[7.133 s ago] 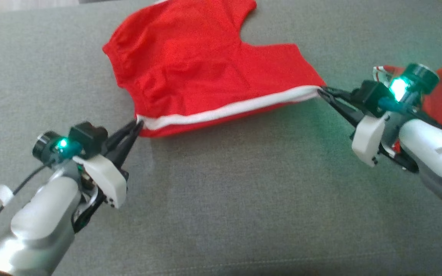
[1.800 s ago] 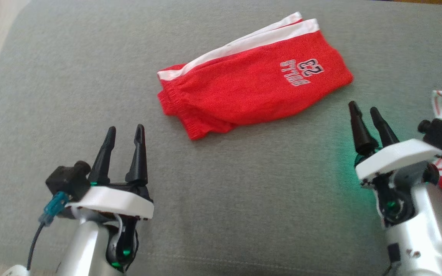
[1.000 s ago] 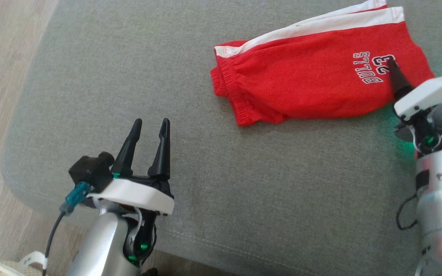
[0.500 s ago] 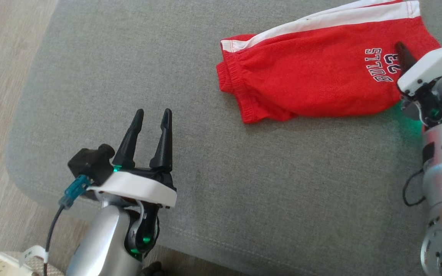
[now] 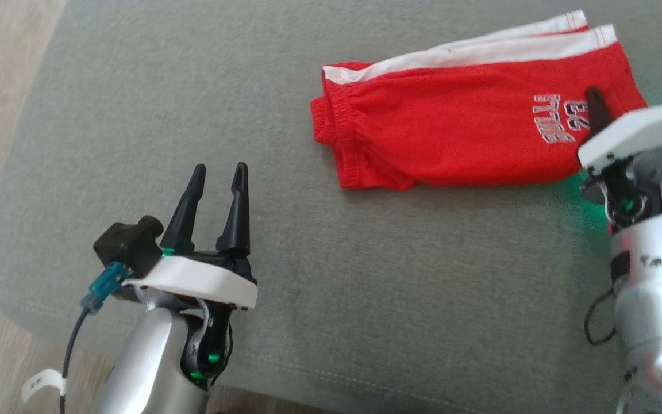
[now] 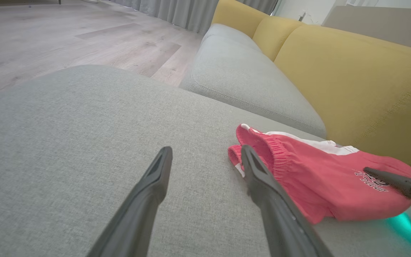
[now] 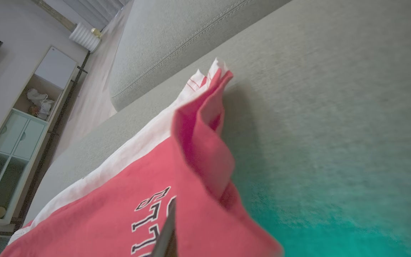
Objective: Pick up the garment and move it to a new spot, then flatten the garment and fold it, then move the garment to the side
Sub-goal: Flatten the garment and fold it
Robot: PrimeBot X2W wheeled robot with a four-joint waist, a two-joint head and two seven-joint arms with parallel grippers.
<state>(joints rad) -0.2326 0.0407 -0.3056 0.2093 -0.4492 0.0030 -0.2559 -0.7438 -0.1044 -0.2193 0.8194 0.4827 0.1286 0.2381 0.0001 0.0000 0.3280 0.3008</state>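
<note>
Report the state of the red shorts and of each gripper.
red shorts: folded, lying on the grey cushion, with the hem corner near the print curled up.
left gripper: open, holding nothing, apart from the shorts.
right gripper: one finger lies over the print; the other is hidden, so open or shut cannot be told.

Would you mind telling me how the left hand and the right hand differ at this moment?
The left hand has its fingers spread open and holds nothing; the right hand shows one finger in the head view, so its opening is unclear. The left hand hovers over bare grey cushion, apart from the red shorts; the right hand's finger sits over the shorts' printed end. Both have long dark fingers.
</note>
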